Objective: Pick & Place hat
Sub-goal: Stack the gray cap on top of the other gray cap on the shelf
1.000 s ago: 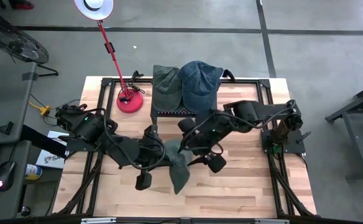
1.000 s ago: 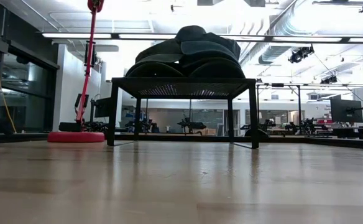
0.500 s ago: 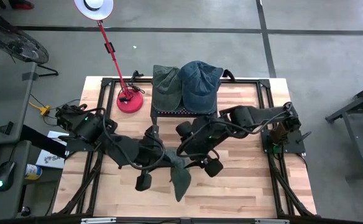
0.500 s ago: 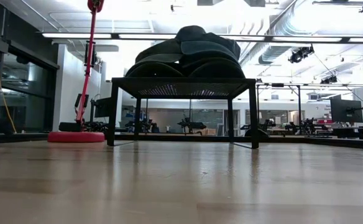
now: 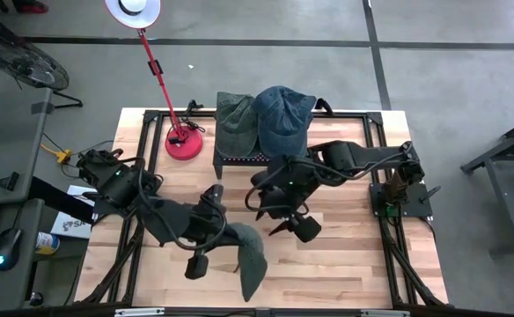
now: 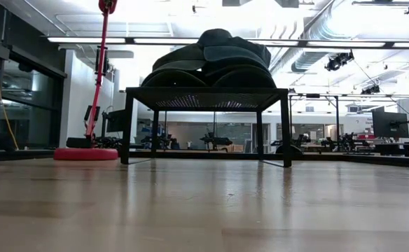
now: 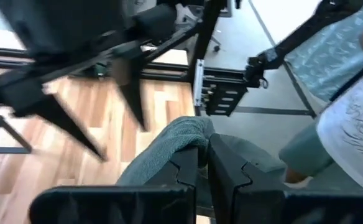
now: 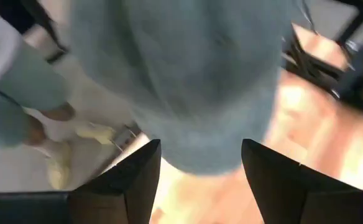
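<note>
A grey-green hat (image 5: 251,255) hangs at my left gripper (image 5: 231,236) over the near middle of the table; in the left wrist view that gripper (image 7: 203,155) is shut on the hat (image 7: 163,152). My right gripper (image 5: 279,226) stands just beyond the hat toward the far side, and in its wrist view (image 8: 197,180) it is open with the hat (image 8: 181,81) in front of it, untouched. Two more hats, an olive one (image 5: 235,119) and a blue denim one (image 5: 283,113), lie on a black stand (image 5: 244,158) at the far edge. My left gripper pinches a rolled edge of the hat (image 7: 184,134) between its two fingers. The rest of the hat (image 5: 253,264) hangs slack toward the table's near edge. Whether its lower end touches the table, I cannot tell.
A red lamp base (image 5: 185,141) with a slanting red pole stands at the far left of the table. The stand with its hats (image 6: 208,59) fills the far middle. A person's legs and shoes (image 8: 38,118) show beyond the table. Bare wood (image 5: 345,264) lies near right.
My left gripper has barely moved and still holds the hat. The hat now hangs lower in the picture and closer to the near edge. My right arm has come down slightly.
</note>
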Robot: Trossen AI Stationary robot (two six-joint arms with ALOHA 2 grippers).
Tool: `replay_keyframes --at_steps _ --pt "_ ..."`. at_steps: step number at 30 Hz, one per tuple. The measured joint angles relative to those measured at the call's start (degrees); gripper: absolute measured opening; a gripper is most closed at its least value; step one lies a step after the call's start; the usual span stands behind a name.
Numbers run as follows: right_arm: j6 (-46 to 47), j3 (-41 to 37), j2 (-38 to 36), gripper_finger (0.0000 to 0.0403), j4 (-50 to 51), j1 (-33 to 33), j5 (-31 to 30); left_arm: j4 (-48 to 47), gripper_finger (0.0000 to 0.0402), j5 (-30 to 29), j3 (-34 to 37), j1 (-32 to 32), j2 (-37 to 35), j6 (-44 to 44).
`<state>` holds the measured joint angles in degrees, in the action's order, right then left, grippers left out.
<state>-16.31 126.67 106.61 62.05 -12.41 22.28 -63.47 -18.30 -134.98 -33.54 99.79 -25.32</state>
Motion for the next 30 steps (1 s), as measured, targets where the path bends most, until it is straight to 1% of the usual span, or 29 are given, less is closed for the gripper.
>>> replay_keyframes --at_steps 2,3,5,9,15,19,24,30 --pt "0.50 0.01 0.00 0.0217 -2.42 -0.77 2.39 -0.10 0.0010 -0.87 0.00 0.02 0.00 0.00" --pt "0.70 0.00 0.00 0.0217 -3.57 -1.33 2.53 -0.10 0.0010 -1.35 -0.01 0.07 0.00 0.00" --pt "0.62 0.00 0.00 0.0218 -5.15 -2.33 1.37 -0.10 0.0010 -1.44 0.00 0.15 0.00 0.00" --pt "0.60 0.00 0.00 0.0218 -6.82 -3.56 -3.14 -0.08 0.0010 -1.60 0.00 0.13 0.00 0.00" --pt "0.72 0.00 0.33 0.0215 -7.84 -3.95 -4.87 0.42 0.0010 -3.19 0.00 0.13 0.02 1.15" --pt "1.35 -0.02 0.33 0.0202 -10.32 -4.09 -4.99 0.60 0.0010 -3.86 -0.01 0.13 0.02 1.41" --pt "1.32 -0.01 0.33 0.0165 -10.91 -4.60 -5.20 0.47 0.0010 -6.92 0.00 0.13 0.02 1.53" --pt "1.31 -0.02 0.29 0.0086 -10.89 -4.69 -5.13 0.36 0.0010 -8.05 0.00 0.13 0.04 1.53"
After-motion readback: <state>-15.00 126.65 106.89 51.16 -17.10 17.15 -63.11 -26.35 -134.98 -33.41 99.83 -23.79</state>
